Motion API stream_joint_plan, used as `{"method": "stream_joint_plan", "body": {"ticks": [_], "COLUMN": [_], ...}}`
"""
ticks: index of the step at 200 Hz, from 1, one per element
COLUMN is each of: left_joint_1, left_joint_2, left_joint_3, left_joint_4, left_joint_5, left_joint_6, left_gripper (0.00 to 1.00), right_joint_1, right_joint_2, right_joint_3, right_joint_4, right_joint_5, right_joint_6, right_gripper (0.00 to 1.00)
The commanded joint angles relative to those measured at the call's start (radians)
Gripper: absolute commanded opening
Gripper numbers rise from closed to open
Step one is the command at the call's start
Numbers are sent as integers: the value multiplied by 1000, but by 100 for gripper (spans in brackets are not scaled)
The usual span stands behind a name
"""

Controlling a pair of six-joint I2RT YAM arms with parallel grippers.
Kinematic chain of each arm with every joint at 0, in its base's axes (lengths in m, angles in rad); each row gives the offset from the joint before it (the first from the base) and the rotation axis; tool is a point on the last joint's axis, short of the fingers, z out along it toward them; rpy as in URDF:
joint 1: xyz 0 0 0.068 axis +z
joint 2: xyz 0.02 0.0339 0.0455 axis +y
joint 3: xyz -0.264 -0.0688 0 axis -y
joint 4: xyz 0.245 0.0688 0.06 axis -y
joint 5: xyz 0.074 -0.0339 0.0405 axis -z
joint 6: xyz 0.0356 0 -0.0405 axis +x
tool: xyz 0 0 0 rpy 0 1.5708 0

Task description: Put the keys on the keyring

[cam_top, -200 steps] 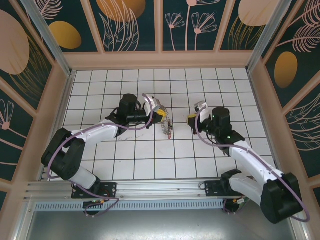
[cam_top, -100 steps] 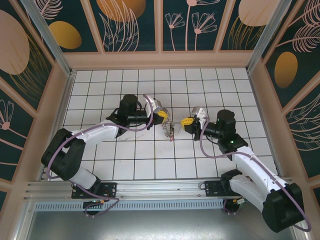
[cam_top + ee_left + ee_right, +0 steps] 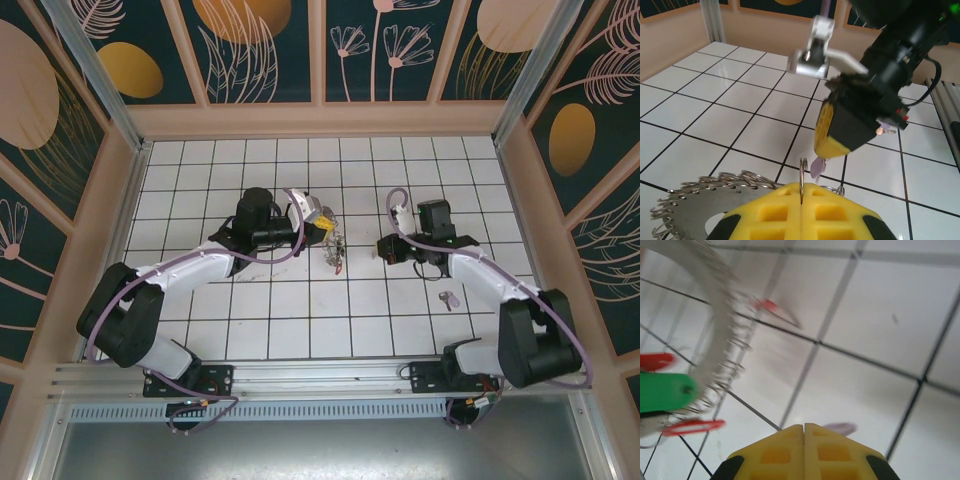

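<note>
Left tool [image 3: 802, 189] clamped shut on keyring [image 3: 690, 210]; green key [image 3: 662, 390] and red key [image 3: 655, 361] threaded. Right tool [image 3: 804, 432] shut and empty; spare key [image 3: 449, 299] loose on tabletop [image 3: 300, 330], 4 o'clock of ring.

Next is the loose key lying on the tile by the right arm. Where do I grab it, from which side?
I'd take the loose key by its head, dropping straight down from above: it lies flat on the tile, so only its thin edges can be pinched, leaving the blade free.
</note>
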Motion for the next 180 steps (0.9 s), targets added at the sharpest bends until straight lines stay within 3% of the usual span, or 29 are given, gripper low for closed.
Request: {"method": "stream_joint_plan", "body": {"ticks": [1,98,139,180], "left_joint_1": [-4,-5,-5,-5], "left_joint_2": [-28,-10,-3,7], "left_joint_3": [0,17,19,26], "left_joint_4": [39,25,17,8], "left_joint_5": [0,10,8,8], "left_joint_6": [17,14,16,23], "left_gripper": [0,0,0,0], "right_joint_1": [-19,-42,-54,-69], "right_joint_2": [45,354,434,416], "right_joint_3": [37,220,264,255], "right_joint_4": [-103,-108,-99,-106], "right_joint_5": [35,95,84,74], "right_joint_6": [79,34,28,29], "right_gripper": [0,0,5,15]}}
